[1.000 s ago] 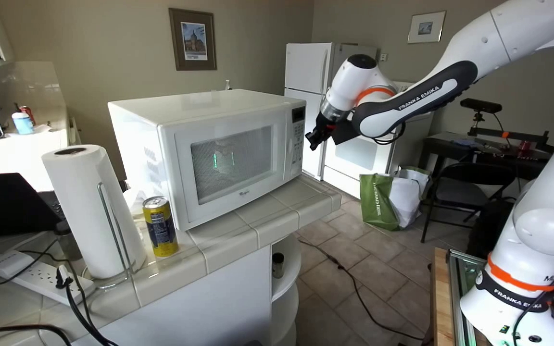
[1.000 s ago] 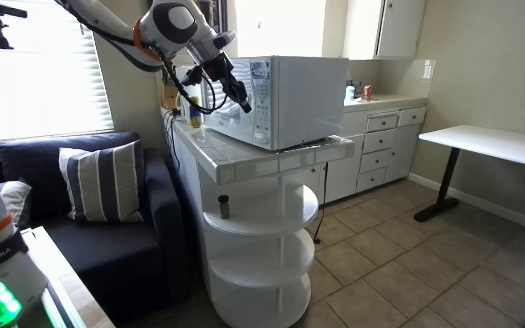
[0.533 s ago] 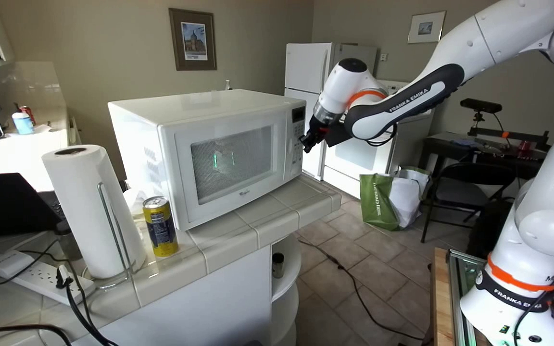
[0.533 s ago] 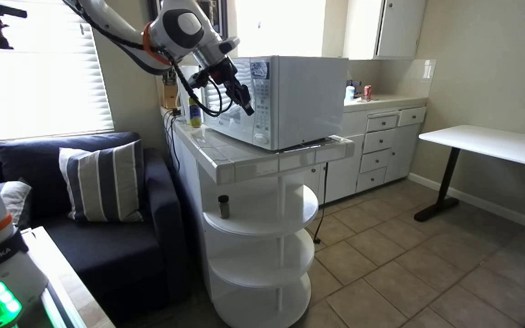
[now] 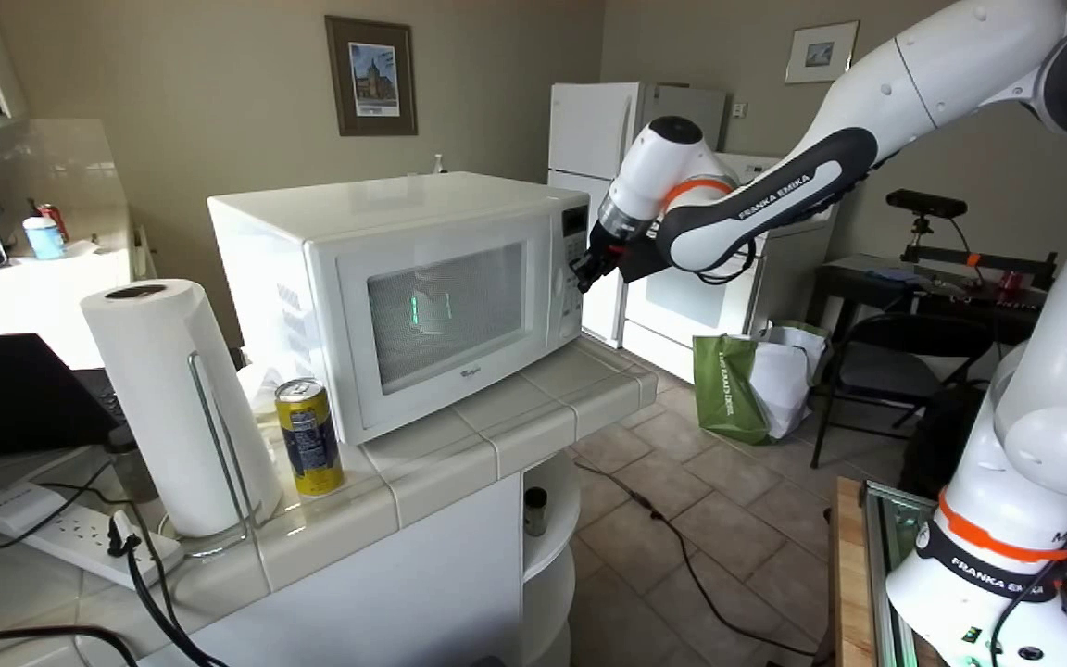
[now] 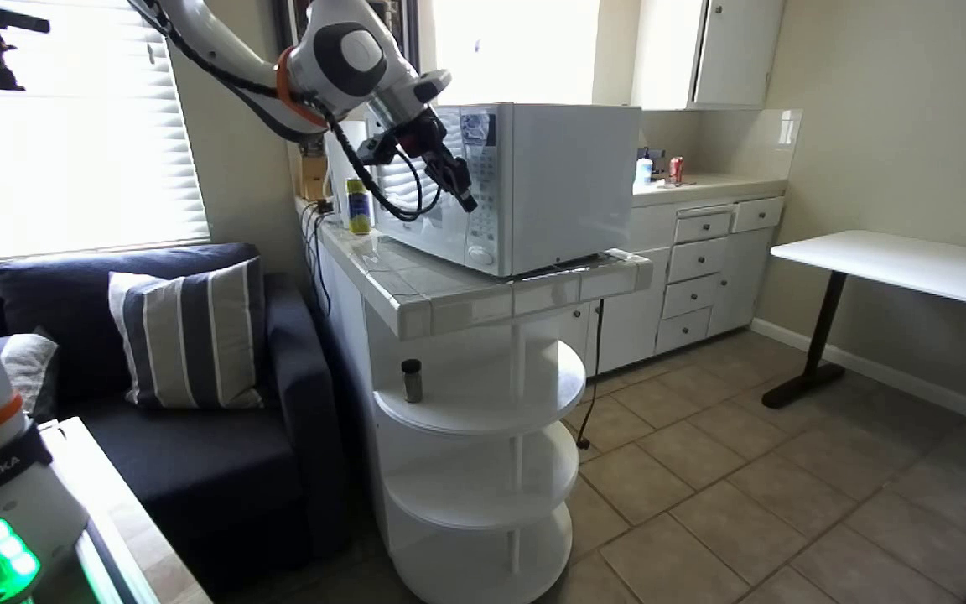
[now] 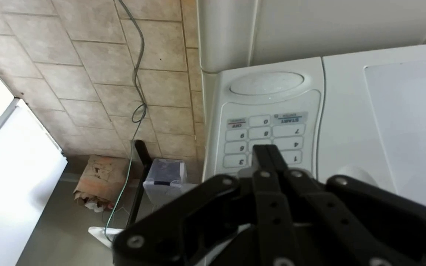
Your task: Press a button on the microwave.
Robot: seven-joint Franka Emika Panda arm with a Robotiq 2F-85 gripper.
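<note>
The white microwave stands on a tiled counter and also shows in an exterior view. Its door is shut. Its control strip is seen upside down in the wrist view, with number buttons, a start button, an off button and a large oval door button. My gripper is shut and empty, fingertips together, pointing at the keypad. In the wrist view the tips cover the middle column around 5 and 2. It also shows in both exterior views. I cannot tell whether the tips touch the panel.
A paper towel roll and a yellow can stand on the counter beside the microwave. Rounded white shelves form the counter's end, with a small jar on one. A cable lies on the floor.
My gripper has moved closer to the microwave's control strip and slightly down, staying shut. The movement is smaller in the last half second. The microwave has not moved.
</note>
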